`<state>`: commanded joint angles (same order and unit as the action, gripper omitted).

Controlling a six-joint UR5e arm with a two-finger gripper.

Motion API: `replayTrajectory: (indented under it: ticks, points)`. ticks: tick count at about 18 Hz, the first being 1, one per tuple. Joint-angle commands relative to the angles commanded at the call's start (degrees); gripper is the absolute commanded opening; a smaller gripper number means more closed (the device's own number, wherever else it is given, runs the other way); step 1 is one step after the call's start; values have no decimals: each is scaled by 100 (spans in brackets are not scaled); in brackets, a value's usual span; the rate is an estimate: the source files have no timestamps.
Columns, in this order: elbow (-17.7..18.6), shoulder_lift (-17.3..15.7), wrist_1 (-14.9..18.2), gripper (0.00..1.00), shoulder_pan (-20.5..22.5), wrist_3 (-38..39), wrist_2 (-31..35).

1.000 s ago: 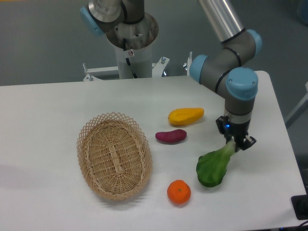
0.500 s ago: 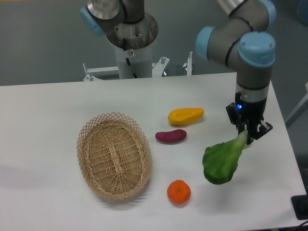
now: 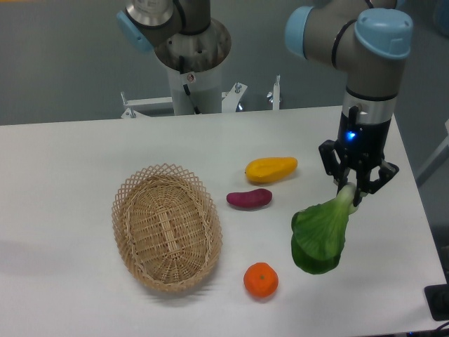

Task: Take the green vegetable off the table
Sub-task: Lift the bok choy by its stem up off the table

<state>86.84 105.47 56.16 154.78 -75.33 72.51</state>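
The green vegetable [image 3: 320, 236] hangs in the air at the right, its dark leaf pointing down and its pale stem up. My gripper [image 3: 353, 192] is shut on that stem, pointing down at a tilt above the white table [image 3: 63, 175]. The leaf's lower end looks lifted off the tabletop, to the right of the orange.
A wicker basket [image 3: 167, 226] lies left of centre. A yellow-orange oblong fruit [image 3: 271, 169] and a purple vegetable [image 3: 249, 199] sit in the middle, left of the gripper. An orange [image 3: 261, 279] rests near the front edge, below-left of the hanging leaf. The robot base [image 3: 191, 56] stands at the back.
The gripper has risen with the green vegetable in it, moving slightly right. The leaf has come off the table and now dangles.
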Motion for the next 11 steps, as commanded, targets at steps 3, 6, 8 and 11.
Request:
replayTrajectory:
  ticks: [3,6,8,11]
  points:
    - [0,-27,9,26,-53,194,-18]
    - [9,-62,0,26,-202,378,-26]
    - [17,-62,-17,26,-281,449,-26]
    - [9,-62,-26,26,-291,555,-26]
